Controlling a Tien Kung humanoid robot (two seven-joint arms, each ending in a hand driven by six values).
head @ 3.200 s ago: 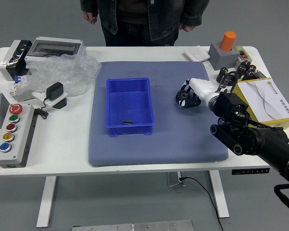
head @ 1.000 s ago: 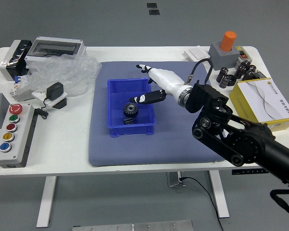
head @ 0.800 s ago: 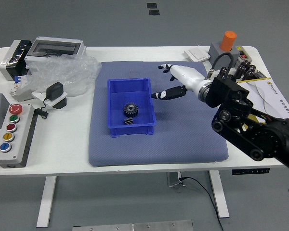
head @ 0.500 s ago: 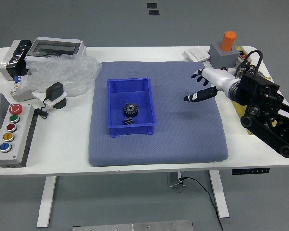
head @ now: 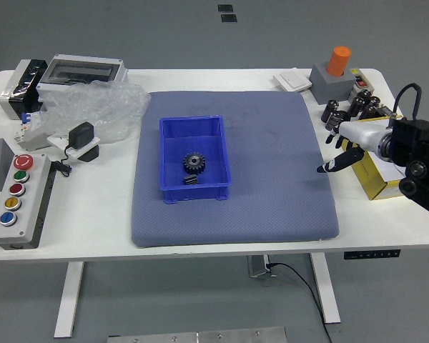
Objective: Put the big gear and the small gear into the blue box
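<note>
The big gear (head: pixel 194 163) and the small gear (head: pixel 191 181) both lie inside the blue box (head: pixel 161 153), well to the left of the right hand (head: pixel 341 146) and a little closer to the desk's near edge. The big gear sits with its toothed round face up, around the middle of the box's width and in its nearer half. The small gear is just beside it on the near side, by the near wall, its ridged side showing; whether the two touch, I cannot tell.

The right hand is wide, with nothing in its grasp. It hangs over the right edge of the grey-blue mat (head: pixel 272 207), its fingers spread and reaching leftward, so a broad stretch of mat separates it from the box and both gears. Behind the hand, at the right side of the white desk (head: pixel 93 236), is a yellow-and-white carton (head: pixel 380 182), partly hidden by the hand and arm. Farther back stands an orange cylinder (head: pixel 339 61) on a grey block (head: pixel 330 84). At the far left of the desk lie a button panel (head: pixel 30 232) and, farther back, crumpled clear plastic (head: pixel 100 107).
</note>
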